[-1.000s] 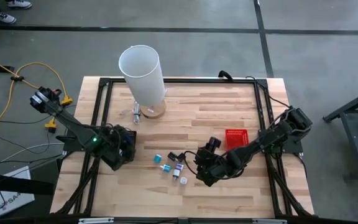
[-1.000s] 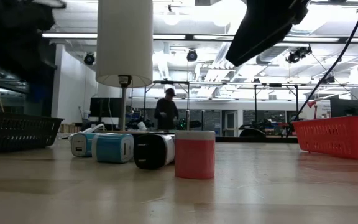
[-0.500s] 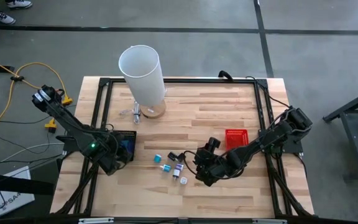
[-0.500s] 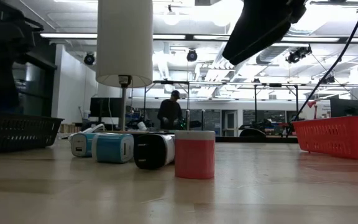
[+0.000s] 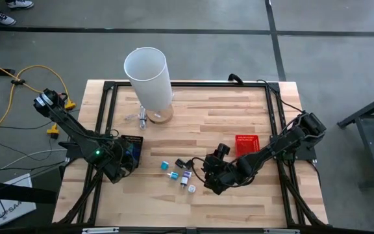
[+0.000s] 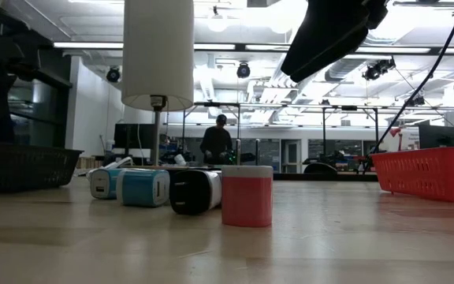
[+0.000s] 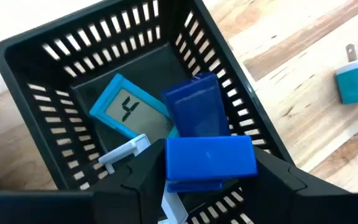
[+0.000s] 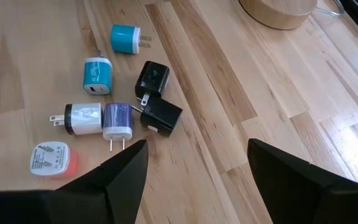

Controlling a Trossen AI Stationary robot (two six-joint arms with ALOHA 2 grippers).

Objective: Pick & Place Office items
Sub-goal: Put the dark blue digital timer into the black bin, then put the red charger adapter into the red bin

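Several office items, small plug blocks in teal, black, white and violet (image 8: 118, 121), lie in a loose cluster on the wooden table (image 5: 180, 174), resting on their sides. My right gripper (image 8: 197, 180) hovers open just right of them (image 5: 210, 177). At the table's left, my left gripper (image 7: 210, 171) hangs over the black slotted basket (image 5: 132, 145), shut on a blue block (image 7: 210, 155). In the basket lie a light-blue item with a display (image 7: 129, 112) and a dark-blue block (image 7: 197, 109). My left gripper pinches the blue block by two opposite sides (image 7: 171, 163), one finger (image 7: 143, 180) on each. The fingers slant down from above into the basket's mouth. The block sits level between them, above the items on the basket's floor.
A tall white cylinder (image 5: 149, 73) stands on a round wooden base (image 5: 160, 117) at the far middle. A red mesh basket (image 5: 247, 144) sits right of centre. A black frame (image 5: 102, 117) runs round the tabletop. A person (image 6: 215, 142) stands in the room behind.
My left gripper has come down over the black basket with the blue block, shifting a little toward the table's left edge and rolling its wrist, so more of the basket shows in the high view.
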